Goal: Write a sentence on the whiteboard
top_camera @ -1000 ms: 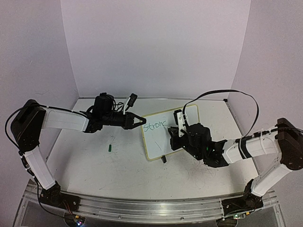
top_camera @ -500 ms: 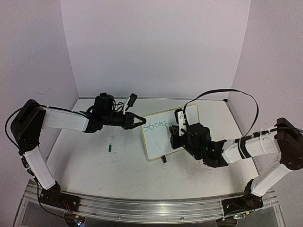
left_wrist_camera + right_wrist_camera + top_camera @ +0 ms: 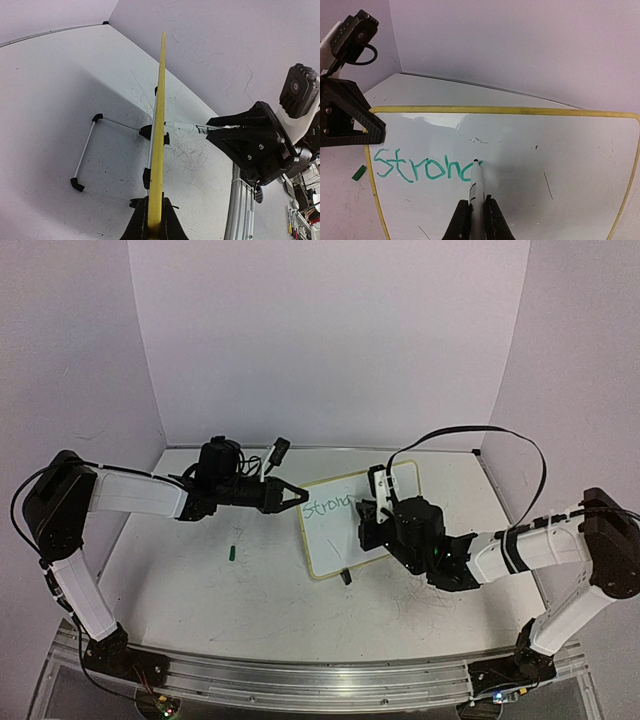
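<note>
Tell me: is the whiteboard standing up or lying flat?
Standing: the whiteboard rests on its wire stand, and the left gripper pinches its yellow edge.

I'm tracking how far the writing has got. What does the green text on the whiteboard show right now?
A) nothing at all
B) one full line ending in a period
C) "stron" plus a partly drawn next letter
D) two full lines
C: in the right wrist view the whiteboard carries a few stray dark marks and the green writing, "stron" and an unfinished curve, with the tip of the marker at that curve's end.
</note>
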You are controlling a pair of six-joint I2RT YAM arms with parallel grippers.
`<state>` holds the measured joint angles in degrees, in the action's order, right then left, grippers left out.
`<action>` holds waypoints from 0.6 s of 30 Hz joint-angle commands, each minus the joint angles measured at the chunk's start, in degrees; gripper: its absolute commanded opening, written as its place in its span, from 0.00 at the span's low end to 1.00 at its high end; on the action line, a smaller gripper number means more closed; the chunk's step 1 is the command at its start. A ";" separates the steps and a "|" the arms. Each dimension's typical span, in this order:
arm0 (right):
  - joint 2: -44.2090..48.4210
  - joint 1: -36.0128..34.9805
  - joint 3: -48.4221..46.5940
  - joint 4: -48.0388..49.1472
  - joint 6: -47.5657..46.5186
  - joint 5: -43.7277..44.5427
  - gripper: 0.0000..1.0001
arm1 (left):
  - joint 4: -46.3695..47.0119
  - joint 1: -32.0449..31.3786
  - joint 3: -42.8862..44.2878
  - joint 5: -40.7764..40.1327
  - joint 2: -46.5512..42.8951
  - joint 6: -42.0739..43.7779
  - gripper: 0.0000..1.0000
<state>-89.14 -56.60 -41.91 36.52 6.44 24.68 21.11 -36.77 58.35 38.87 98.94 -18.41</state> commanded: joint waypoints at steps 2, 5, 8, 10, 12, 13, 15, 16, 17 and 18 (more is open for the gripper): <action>0.44 0.65 0.36 -2.96 2.73 0.40 0.00 | 1.89 -0.23 0.92 -0.02 -3.56 2.09 0.00; 0.89 0.52 1.28 -3.67 3.60 0.31 0.00 | 1.92 -0.25 0.99 -0.02 -3.40 2.07 0.00; 1.11 0.41 1.67 -4.10 4.26 0.23 0.00 | 1.86 -0.22 1.02 -0.02 -3.36 2.07 0.00; 1.01 0.33 1.62 -4.41 4.53 0.29 0.00 | 1.83 -0.23 1.00 0.01 -3.39 2.07 0.00; 1.03 0.25 1.66 -4.72 4.65 0.60 0.00 | 1.83 -0.25 1.00 -0.02 -3.45 2.07 0.00; 1.08 0.22 1.70 -4.89 4.72 0.66 0.00 | 1.83 -0.23 1.01 -0.02 -3.49 2.07 0.00; 1.19 0.11 2.04 -5.07 5.04 0.52 0.00 | 1.83 -0.23 1.00 -0.01 -3.56 2.12 0.00; 1.23 0.05 2.19 -5.11 5.17 0.42 0.00 | 1.83 -0.23 1.01 -0.01 -3.56 2.10 0.00; 1.25 -0.03 2.30 -5.19 5.31 0.40 0.00 | 1.83 -0.23 0.99 -0.01 -3.56 2.08 0.00; 1.25 -0.11 2.38 -5.30 5.45 0.39 0.00 | 1.83 -0.23 0.98 0.02 -3.57 2.08 0.00</action>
<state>-88.57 -56.66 -41.02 34.78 10.62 24.60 20.99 -36.82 58.35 38.83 98.94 -18.41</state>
